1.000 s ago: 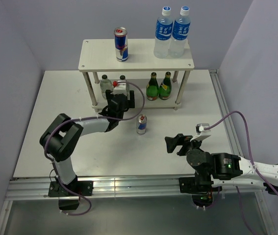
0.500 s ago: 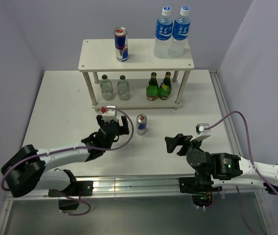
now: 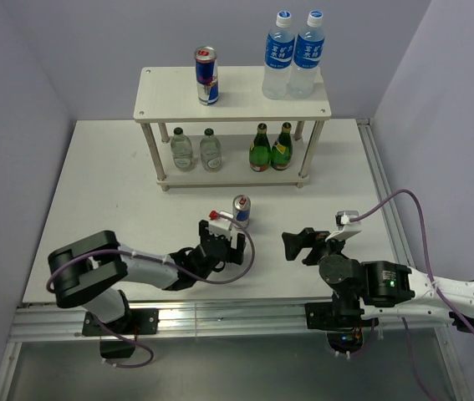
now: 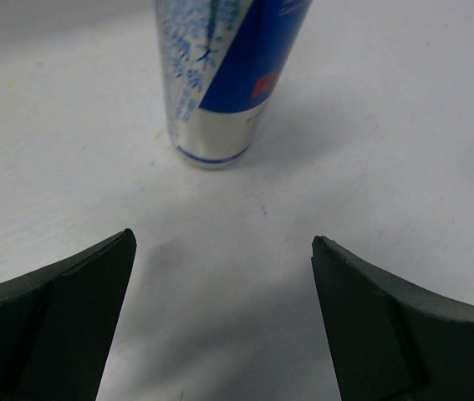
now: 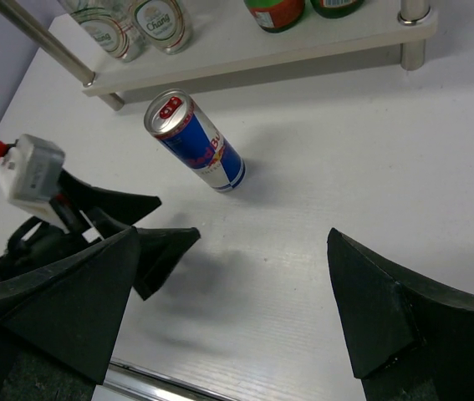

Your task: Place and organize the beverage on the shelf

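Blue, silver and red slim can [image 3: 242, 211]: stands upright on the white table [image 3: 103, 192], in front of the pale 2-level wooden shelf [image 3: 170, 90].
Shelf: 1 same can [image 3: 206, 75] and 2 blue-label bottles [image 3: 278, 54] on top, 4 small bottles [image 3: 210, 150] below.
Left pincer [image 4: 221, 251]: wide, empty, can just ahead.
Right pincer [image 5: 235, 251]: wide, empty, off to the can's right.

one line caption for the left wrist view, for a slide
Open left gripper lined up on the upright blue-and-silver can standing on the white table, not yet touching it.
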`<state>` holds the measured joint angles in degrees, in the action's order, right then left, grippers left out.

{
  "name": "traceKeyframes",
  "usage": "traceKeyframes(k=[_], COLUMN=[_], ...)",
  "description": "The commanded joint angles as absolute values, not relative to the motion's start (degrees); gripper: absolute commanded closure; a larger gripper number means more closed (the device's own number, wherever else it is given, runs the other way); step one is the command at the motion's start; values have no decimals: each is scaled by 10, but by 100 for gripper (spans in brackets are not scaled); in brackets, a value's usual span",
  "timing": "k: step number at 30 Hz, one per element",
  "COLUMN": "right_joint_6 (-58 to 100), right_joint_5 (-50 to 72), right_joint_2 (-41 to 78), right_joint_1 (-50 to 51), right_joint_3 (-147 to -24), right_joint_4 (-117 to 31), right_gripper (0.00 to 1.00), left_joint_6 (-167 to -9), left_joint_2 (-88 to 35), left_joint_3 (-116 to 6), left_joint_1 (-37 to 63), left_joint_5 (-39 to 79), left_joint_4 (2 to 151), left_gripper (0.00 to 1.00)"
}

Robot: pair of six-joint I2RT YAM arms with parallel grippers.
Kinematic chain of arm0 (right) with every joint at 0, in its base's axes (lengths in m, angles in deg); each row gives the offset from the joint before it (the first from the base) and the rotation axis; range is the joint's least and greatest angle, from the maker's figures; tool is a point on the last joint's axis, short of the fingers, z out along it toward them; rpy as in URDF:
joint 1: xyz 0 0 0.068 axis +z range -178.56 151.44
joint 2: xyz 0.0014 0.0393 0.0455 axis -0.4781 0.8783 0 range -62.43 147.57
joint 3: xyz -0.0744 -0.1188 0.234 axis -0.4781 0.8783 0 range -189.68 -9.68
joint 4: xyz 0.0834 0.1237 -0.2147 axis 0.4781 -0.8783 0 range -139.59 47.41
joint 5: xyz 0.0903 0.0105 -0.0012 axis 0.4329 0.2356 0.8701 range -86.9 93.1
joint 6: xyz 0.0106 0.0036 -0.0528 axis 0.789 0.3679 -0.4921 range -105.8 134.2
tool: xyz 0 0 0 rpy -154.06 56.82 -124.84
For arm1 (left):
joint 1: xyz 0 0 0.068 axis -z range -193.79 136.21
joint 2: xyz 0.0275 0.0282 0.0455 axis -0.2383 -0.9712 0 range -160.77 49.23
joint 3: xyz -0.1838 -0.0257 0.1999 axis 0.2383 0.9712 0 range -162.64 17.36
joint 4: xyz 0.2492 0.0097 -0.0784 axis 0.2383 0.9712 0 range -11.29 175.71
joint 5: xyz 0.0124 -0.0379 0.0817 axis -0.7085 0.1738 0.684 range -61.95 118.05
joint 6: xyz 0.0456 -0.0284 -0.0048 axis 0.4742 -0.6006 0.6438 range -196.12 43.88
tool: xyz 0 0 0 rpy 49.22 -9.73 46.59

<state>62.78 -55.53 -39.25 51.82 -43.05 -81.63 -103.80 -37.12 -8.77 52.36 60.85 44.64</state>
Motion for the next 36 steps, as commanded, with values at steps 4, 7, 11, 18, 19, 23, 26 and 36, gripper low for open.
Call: traceKeyframes(k=[4, 7, 11, 18, 19, 23, 26, 36], right_joint_6=[637, 636, 633, 632, 632, 629, 631, 632], right_joint_5=[-574, -574, -573, -571, -570, -569, -571, -572], right_joint_2=[-403, -405, -412, -413, -412, -409, -403, -405], right_joint_1=[522, 522, 522, 522, 523, 522, 523, 522], right_joint_3=[-430, -429, -426, -426, -426, -426, -427, -427], right_joint_4=[-810, -809, -806, -805, -805, -801, -802, -804], right_gripper=[0, 0, 0, 0, 0, 0, 0, 0], left_joint_6=[-1004, -994, -978, -962, -960, -948, -941, -936], left_joint_2=[-467, -509, -575, -639, -642, -640, -636, -556], left_joint_3=[-166, -198, -250, -297, -300, -304, -310, -291], left_joint_1=[526, 525, 509, 459, 456, 446, 440, 438], left_joint_5=[643, 674, 659, 648, 648, 651, 648, 666], left_joint_4=[338, 329, 322, 298, 296, 282, 276, 329], left_gripper=[8, 8, 8, 24, 26, 27, 35, 100])
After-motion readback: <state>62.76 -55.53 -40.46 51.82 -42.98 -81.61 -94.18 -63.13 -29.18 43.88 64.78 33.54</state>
